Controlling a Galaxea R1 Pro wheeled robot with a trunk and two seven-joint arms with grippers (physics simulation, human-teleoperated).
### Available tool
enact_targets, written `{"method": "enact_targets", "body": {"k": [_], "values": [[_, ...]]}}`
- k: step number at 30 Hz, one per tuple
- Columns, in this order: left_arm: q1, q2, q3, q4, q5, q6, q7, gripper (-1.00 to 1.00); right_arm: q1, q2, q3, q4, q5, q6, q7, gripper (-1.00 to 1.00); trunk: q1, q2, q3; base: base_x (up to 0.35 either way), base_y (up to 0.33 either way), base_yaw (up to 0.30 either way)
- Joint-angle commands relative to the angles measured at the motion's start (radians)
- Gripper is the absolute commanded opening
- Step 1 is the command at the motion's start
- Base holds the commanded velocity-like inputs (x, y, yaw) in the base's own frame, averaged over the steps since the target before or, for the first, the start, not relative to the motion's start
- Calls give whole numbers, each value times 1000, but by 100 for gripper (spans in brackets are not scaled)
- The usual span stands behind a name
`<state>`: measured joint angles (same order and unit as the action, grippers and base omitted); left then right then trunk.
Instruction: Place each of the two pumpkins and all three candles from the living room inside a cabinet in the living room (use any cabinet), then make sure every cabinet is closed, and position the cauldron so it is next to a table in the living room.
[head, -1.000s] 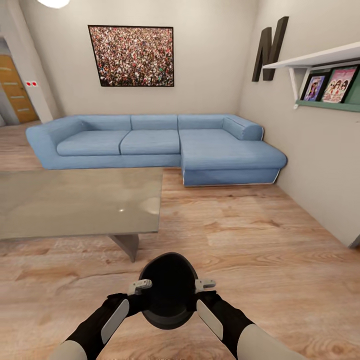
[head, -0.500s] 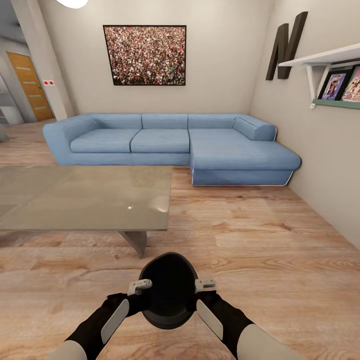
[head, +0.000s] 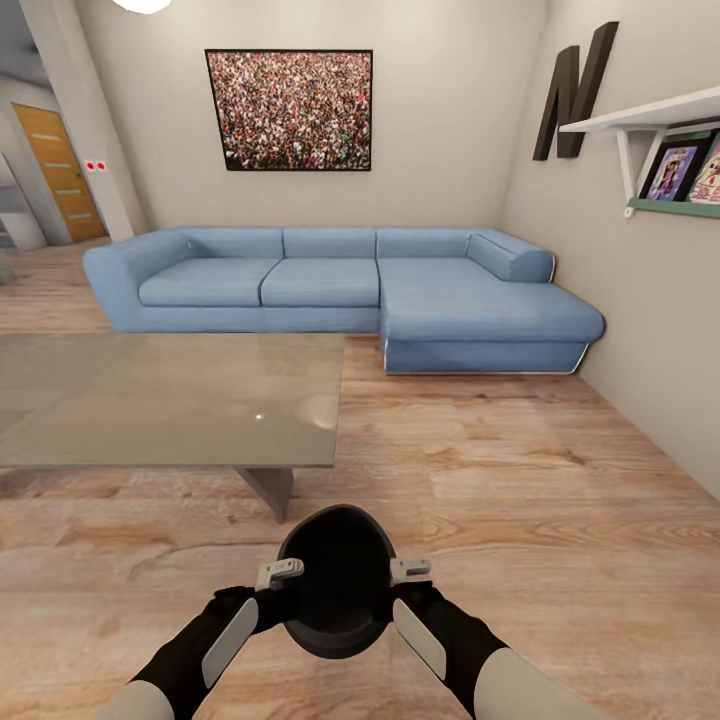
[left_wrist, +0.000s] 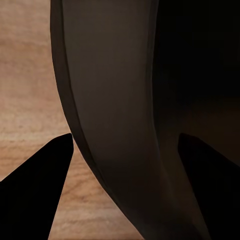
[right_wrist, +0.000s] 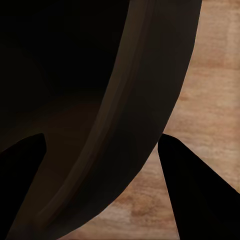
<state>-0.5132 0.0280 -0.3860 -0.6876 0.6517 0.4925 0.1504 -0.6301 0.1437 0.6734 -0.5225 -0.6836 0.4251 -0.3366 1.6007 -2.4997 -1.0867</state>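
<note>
With both tools, left tool (head: 283, 574) and right tool (head: 408, 571), clamped on the round black cauldron (head: 337, 578) between them, I judge only setting it beside the grey glass-topped coffee table (head: 165, 400) ahead-left remains.

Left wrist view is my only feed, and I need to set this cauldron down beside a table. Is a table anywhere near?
Observer: Yes. In the head view a glass-topped table stands ahead and to the left.
Operator: Is the left gripper carrying the cauldron alone?
Observer: No. The right gripper grips the opposite side of the rim.
Operator: What lies past the table?
Observer: A blue corner sofa against the far wall.
</note>
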Motion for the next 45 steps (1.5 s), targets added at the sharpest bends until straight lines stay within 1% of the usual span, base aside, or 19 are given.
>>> {"method": "enact_targets", "body": {"k": [1, 18, 25, 36, 45], "values": [[-1, 3, 1, -1, -3, 5, 9, -100, -2, -1, 5, -22, -7, -6, -8, -100, 0, -1, -1, 66, 0, 0], [-1, 3, 1, -1, -3, 5, 9, -100, -2, -1, 5, -22, -7, -6, -7, -100, 0, -1, -1, 122, 5, 0], [-1, 3, 1, -1, -3, 5, 9, -100, -2, -1, 5, -22, -11, -4, -7, -100, 0, -1, -1, 45, 0, 0], [-1, 4, 1, -1, -3, 5, 9, -100, -2, -1, 5, -22, -11, -5, -7, -100, 0, -1, -1, 152, 0, 0], [-1, 4, 1, -1, -3, 5, 10, -100, -2, -1, 5, -22, -10, -6, -7, -100, 0, -1, -1, 26, 0, 0]]}}
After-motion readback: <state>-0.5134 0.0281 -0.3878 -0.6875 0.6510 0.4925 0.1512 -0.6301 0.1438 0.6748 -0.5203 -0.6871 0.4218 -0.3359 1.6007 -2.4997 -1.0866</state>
